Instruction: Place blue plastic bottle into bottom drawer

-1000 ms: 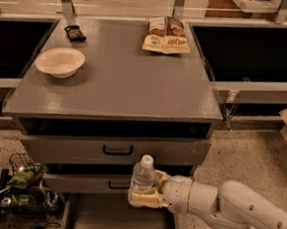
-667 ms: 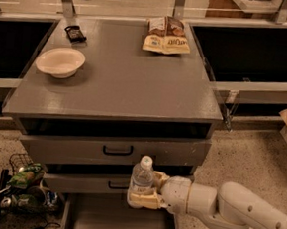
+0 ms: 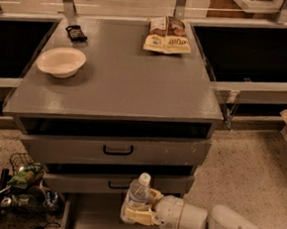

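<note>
- The blue plastic bottle (image 3: 139, 191) stands upright at the cabinet's (image 3: 120, 92) front, low down, with its white cap level with the middle drawer (image 3: 78, 182).
- I read the gripper (image 3: 134, 214) as closed on it. The cream fingers (image 3: 143, 216) wrap the bottle's lower part on both sides, and the bottle's base is hidden behind them.
- The gripper sits just in front of the cabinet's lowest level. The white arm (image 3: 219, 228) comes in from the cabinet's right side.
- The bottom drawer (image 3: 93, 221) is pulled out from the cabinet's foot, and I can see plain grey floor in it. The bottle is held over its right part. I cannot tell whether the base touches the drawer floor.
- The middle drawer is closed behind the bottle, with its black handle (image 3: 117, 185) just left of the cap.
- The top drawer (image 3: 115, 151) is closed too, with its black bar handle (image 3: 118, 150) at centre.
- On the cabinet top, a pale bowl (image 3: 61, 62) sits near the left edge. I can make out nothing inside it.
- A small black object (image 3: 76, 32) lies behind the bowl, towards the back left corner.
- A snack bag (image 3: 167, 35) lies flat at the back of the cabinet top, right of centre.
- On the ground left of the cabinet there is a wire basket (image 3: 20, 162) holding a green packet (image 3: 25, 175) and other small items I cannot identify.
</note>
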{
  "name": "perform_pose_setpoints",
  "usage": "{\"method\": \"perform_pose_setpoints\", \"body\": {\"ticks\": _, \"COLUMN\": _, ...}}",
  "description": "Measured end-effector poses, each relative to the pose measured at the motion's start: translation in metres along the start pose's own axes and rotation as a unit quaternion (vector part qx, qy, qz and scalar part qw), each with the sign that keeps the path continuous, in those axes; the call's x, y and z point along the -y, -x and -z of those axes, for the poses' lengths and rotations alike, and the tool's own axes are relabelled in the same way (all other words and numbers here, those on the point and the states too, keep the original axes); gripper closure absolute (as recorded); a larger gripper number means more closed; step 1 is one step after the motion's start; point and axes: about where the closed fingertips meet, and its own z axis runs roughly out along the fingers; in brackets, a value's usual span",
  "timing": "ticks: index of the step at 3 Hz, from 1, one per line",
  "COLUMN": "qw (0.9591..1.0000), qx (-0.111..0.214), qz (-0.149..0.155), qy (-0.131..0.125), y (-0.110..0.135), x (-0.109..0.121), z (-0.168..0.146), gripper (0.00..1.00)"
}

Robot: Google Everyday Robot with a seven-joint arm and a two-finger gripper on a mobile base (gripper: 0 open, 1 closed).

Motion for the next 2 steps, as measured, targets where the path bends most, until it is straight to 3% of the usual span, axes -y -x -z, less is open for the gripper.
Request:
{"method": "perform_pose_setpoints", "body": {"ticks": 1, "qw": 0.9997, "qx": -0.001, "qz": -0.026, "qy": 0.003, "y": -0.0274, "x": -0.0012, "z": -0.0067, "gripper": 1.0}}
{"method": "perform_pose_setpoints", "body": {"ticks": 2, "qw": 0.9997, "qx": -0.001, "qz": -0.026, "qy": 0.003, "y": -0.0274, "x": -0.0012, "z": -0.0067, "gripper": 1.0}}
